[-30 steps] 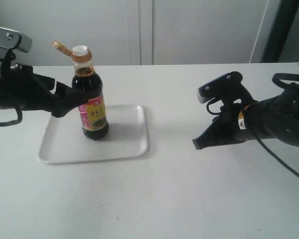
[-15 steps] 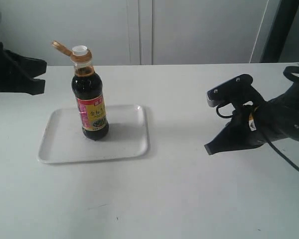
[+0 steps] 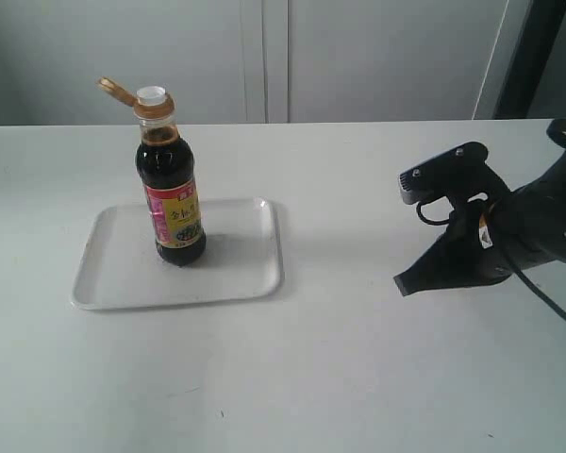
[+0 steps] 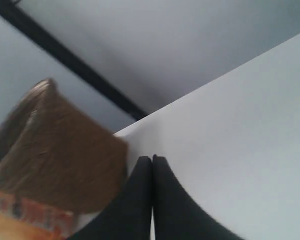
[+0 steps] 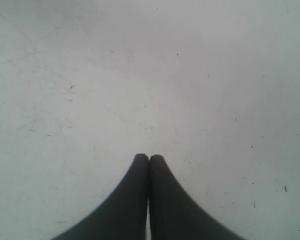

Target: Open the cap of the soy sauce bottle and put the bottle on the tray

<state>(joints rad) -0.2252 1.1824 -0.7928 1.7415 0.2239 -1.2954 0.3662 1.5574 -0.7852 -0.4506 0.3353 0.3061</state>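
— Well off to the left of the right tool [image 3: 403, 281], what stands on the table [image 3: 340, 377]?
— A white tray [image 3: 113, 283] lying flat, with the soy sauce bottle [image 3: 172, 203] upright on it, toward its middle. The cap [image 3: 118, 92] is flipped back on its hinge and the white spout [image 3: 152, 94] is uncovered.
— Anything between the bottle and that tool?
— Only bare table; nothing touches the bottle.
— And the tools?
— The right one hovers low over the table, its fingers [image 5: 162, 200] pressed together on nothing. The left tool [image 4: 152, 159] shows only in its wrist view, fingers [image 4: 132, 200] likewise pressed together and empty, with a blurred brown shape [image 4: 60, 155] close beside them that I cannot identify.
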